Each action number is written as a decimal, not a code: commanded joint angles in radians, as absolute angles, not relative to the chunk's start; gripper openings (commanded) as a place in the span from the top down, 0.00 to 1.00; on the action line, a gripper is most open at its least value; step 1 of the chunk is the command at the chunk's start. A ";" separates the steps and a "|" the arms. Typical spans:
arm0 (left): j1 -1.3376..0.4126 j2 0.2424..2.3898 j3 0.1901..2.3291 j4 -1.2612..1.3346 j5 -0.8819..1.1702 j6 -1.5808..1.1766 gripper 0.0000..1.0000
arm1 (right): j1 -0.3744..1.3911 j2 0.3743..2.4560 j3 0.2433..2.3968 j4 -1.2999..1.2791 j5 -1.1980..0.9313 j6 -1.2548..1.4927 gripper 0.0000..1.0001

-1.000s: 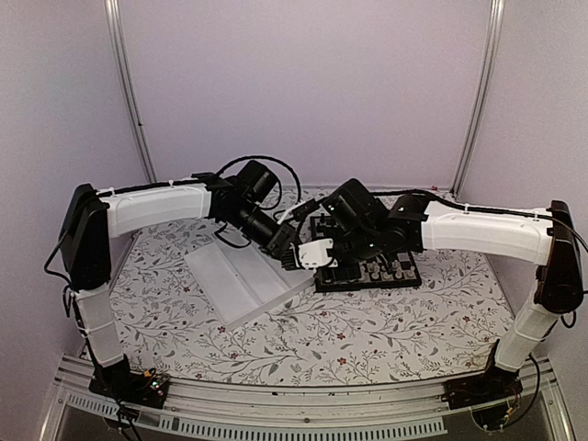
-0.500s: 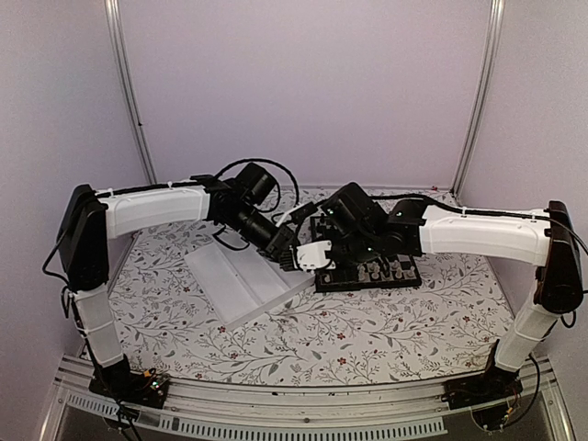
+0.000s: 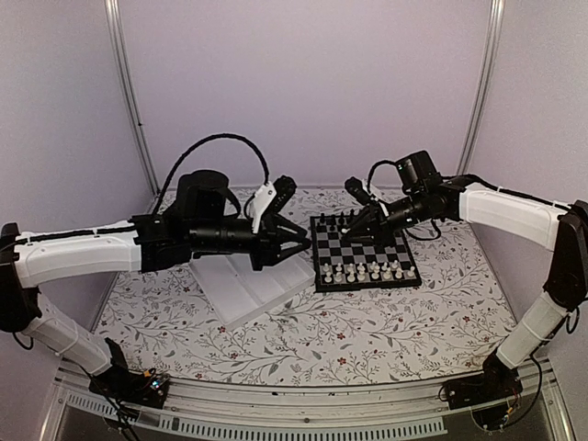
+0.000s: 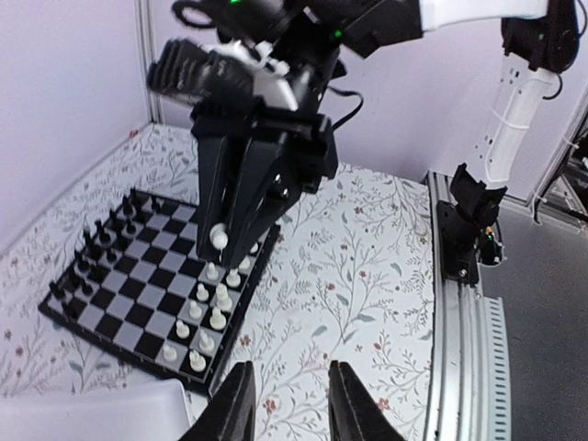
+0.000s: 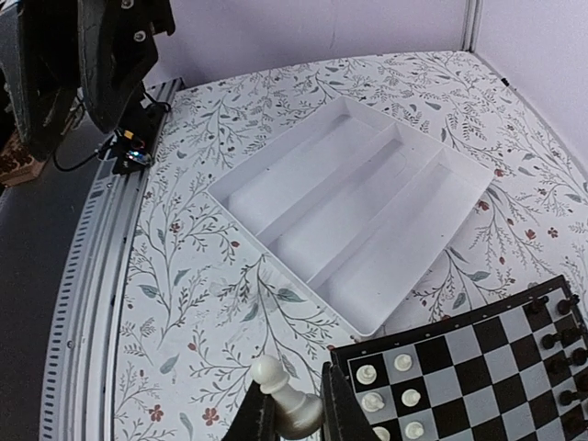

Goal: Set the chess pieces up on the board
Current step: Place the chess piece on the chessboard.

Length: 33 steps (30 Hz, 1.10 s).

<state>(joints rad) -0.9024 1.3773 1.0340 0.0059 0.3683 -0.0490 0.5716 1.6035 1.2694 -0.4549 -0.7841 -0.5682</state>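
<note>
The board [image 3: 367,285] lies right of centre, with tiny white chess pieces [image 3: 367,271] in its near rows and black chessmen [image 3: 335,220] at the back. My right gripper [image 3: 356,231] hangs over the board's back left part, shut on a white pawn [image 5: 292,406]. The left wrist view shows that pawn [image 4: 218,237] between its fingers, just above the white pieces [image 4: 216,299] on the board [image 4: 119,285]. My left gripper [image 3: 301,239] is left of the board, above the tray's right end. It is open and empty [image 4: 287,400].
A white compartmented tray [image 3: 243,285] lies left of the board, touching its corner; its compartments [image 5: 358,211] look empty. The floral tablecloth [image 3: 367,331] covers the table. The metal rail [image 4: 469,349] runs along the near edge.
The two grippers were close together at the board's left edge. Now the right gripper has drawn back over the board holding a pawn, and the left arm has risen and opened out.
</note>
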 commanded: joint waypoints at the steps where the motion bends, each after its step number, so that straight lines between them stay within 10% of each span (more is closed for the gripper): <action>1: -0.940 1.461 1.071 0.214 0.222 0.084 0.71 | 0.553 1.592 1.241 -0.416 -1.092 -0.454 0.95; 23: -0.980 1.690 1.306 0.084 0.392 0.111 0.70 | 0.546 1.545 1.200 -0.388 -1.118 -0.453 0.91; 33: -0.983 1.735 1.356 0.005 0.387 0.129 0.85 | 0.539 1.533 1.197 -0.388 -1.113 -0.455 0.91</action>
<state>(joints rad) -0.9695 1.7100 1.3125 0.0578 0.3862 0.1104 0.5449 1.5753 1.2022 -0.4026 -1.0966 -0.4595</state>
